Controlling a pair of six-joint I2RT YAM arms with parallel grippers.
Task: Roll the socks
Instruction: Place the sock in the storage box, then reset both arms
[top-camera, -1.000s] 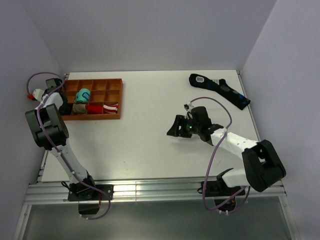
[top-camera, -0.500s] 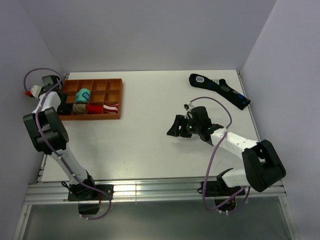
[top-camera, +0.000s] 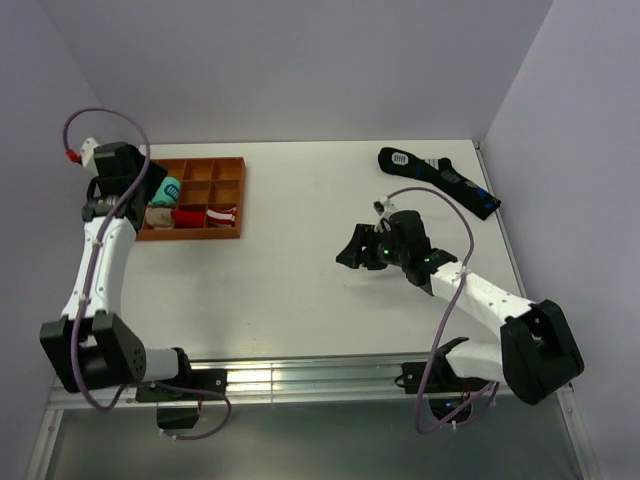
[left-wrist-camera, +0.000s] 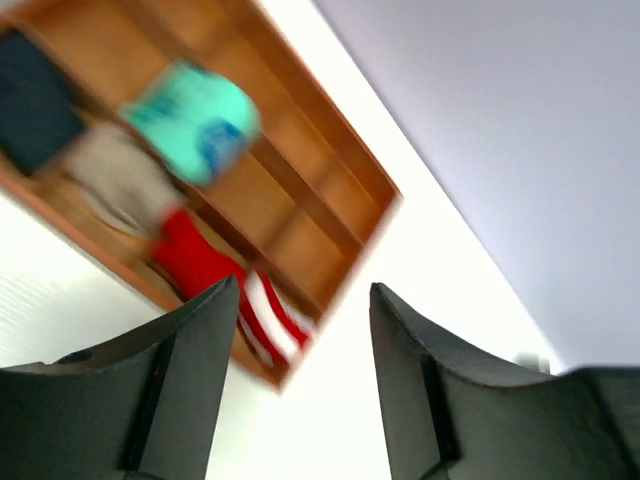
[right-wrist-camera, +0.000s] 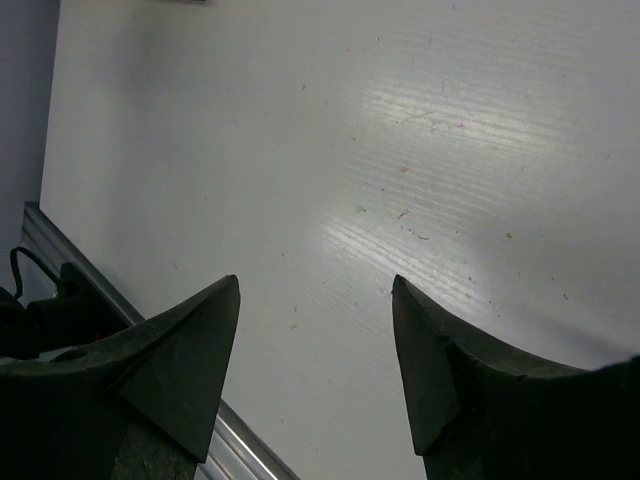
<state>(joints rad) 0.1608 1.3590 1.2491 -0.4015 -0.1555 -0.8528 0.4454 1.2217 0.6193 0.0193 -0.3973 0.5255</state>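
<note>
Left gripper (left-wrist-camera: 303, 300) spread, empty, above tray (left-wrist-camera: 292, 142); socks (left-wrist-camera: 35, 100) lie in compartment, frame upper left. Right gripper (right-wrist-camera: 315, 295) spread, empty, over table (right-wrist-camera: 300, 120).

The socks (left-wrist-camera: 35, 95) are navy, bundle (left-wrist-camera: 195, 122) teal, tray (top-camera: 240, 200) orange-brown.

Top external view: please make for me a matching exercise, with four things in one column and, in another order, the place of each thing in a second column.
Things:
1. long dark sock
2. red-white bundle
3. left gripper
4. right gripper

Places:
a. inside the wooden tray, in its near row
b. over bare table, right of the middle
c. lying flat near the far right corner
d. at the left end of the tray

Pairs: 1-c, 2-a, 3-d, 4-b.
</note>
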